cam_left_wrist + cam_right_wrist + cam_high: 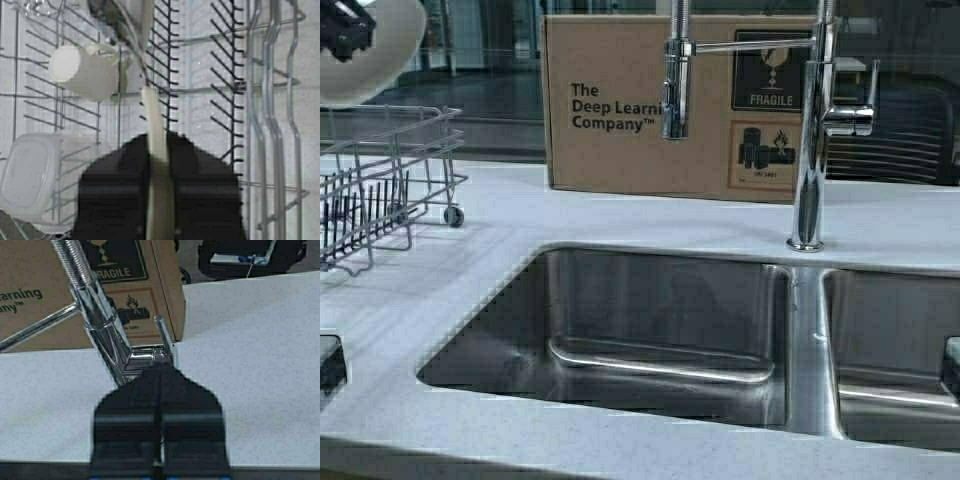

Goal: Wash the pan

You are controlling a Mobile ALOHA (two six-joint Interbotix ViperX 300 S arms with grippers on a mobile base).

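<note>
High view: the pan, cream all over, hangs in the upper left corner above the wire dish rack, pinched at its rim by the left end effector; the frame edge cuts off most of it, handle unseen.

Left wrist view: the pan's pale rim runs edge-on between the dark fingers, its long axis straight up the frame; left of it sit a white cup and a clear tub.

Right wrist view: the right end effector is pressed together beside the faucet handle.

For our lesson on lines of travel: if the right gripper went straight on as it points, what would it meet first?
Probably the faucet, near its side lever; the right gripper, jaws shut, aims there, though the gap is unclear.
</note>
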